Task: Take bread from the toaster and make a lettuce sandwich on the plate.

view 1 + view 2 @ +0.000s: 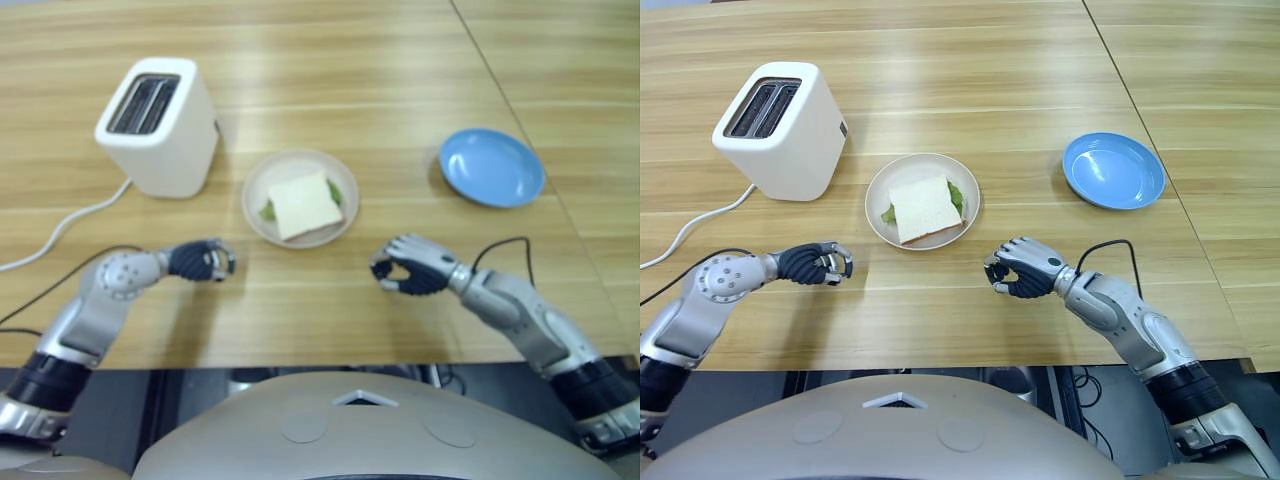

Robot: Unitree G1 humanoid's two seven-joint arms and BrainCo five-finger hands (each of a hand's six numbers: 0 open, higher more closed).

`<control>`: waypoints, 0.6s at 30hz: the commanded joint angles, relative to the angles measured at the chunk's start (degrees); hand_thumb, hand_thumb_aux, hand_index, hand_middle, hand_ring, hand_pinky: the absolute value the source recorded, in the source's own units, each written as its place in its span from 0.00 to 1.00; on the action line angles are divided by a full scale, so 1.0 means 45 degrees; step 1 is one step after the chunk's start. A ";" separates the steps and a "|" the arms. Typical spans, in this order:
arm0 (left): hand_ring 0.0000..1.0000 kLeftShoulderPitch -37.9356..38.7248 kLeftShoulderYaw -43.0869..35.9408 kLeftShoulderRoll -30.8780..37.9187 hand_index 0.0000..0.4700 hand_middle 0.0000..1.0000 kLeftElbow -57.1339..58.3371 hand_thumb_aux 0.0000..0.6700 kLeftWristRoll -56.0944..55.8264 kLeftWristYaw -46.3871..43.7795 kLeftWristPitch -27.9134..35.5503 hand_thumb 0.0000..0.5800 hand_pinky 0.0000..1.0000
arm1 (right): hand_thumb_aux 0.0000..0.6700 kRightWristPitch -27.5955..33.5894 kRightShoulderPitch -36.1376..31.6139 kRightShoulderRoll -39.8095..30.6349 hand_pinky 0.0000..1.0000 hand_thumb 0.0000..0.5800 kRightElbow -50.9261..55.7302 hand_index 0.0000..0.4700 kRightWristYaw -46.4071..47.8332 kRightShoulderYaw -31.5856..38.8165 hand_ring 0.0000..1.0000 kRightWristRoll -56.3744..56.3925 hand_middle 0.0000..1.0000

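Spanning both views, the worktop (1040,60) carries a white toaster (790,150), whose 2 slots look empty in the steeper right eye view. Just right of it, the plate (878,230) holds 1 bread slice (925,208) over lettuce (887,213), ahead of and between the hands. The left hand (815,264) and right hand (1025,270) move low over the table, the left closed and the right partly open, holding nothing, about equally near.

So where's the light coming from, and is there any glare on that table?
Left eye view: a pale sheen runs across the wooden table beyond the toaster, so the light is likely overhead. Right eye view: the blue dish shows a faint highlight inside, and only thin, soft-edged shadows hug it and the plate with the sandwich.
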 commanded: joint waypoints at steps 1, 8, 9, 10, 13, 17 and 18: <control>1.00 -0.0758 -0.1066 -0.0725 0.98 1.00 0.1336 1.00 0.0851 0.0092 0.0303 1.00 1.00 | 1.00 0.0173 -0.0839 0.0329 1.00 1.00 0.1264 0.98 0.0050 0.0589 1.00 -0.0989 1.00; 1.00 -0.3500 -0.1542 -0.3028 0.98 1.00 0.5020 1.00 0.1922 0.2183 0.0250 1.00 1.00 | 1.00 0.0156 -0.3733 0.1460 1.00 1.00 0.4958 0.98 -0.1237 0.1598 1.00 -0.2571 1.00; 1.00 -0.4000 -0.1515 -0.3415 0.98 1.00 0.5679 1.00 0.1975 0.2584 0.0115 1.00 1.00 | 1.00 0.0141 -0.4334 0.1638 1.00 1.00 0.5797 0.98 -0.1614 0.1740 1.00 -0.2791 1.00; 1.00 -0.4477 -0.1471 -0.3797 0.98 1.00 0.6320 1.00 0.1994 0.2964 -0.0028 1.00 1.00 | 1.00 0.0142 -0.4957 0.1787 1.00 1.00 0.6657 0.98 -0.2017 0.1881 1.00 -0.3005 1.00; 1.00 -0.5628 -0.1328 -0.4620 0.98 1.00 0.7931 1.00 0.2040 0.3914 -0.0414 1.00 1.00 | 1.00 0.0016 -0.6629 0.2191 1.00 1.00 0.8906 0.98 -0.3179 0.2199 1.00 -0.3376 1.00; 1.00 -0.6872 -0.0965 -0.5420 0.98 1.00 0.9640 1.00 0.1771 0.5044 -0.1071 1.00 1.00 | 1.00 -0.0048 -0.8944 0.2645 1.00 1.00 1.1931 0.98 -0.5099 0.2760 1.00 -0.4029 1.00; 1.00 -0.7093 -0.0839 -0.5535 0.86 1.00 0.9935 0.87 0.1723 0.5341 -0.1197 0.98 1.00 | 1.00 0.0051 -0.9344 0.2645 1.00 1.00 1.2399 0.98 -0.5689 0.2894 1.00 -0.4255 1.00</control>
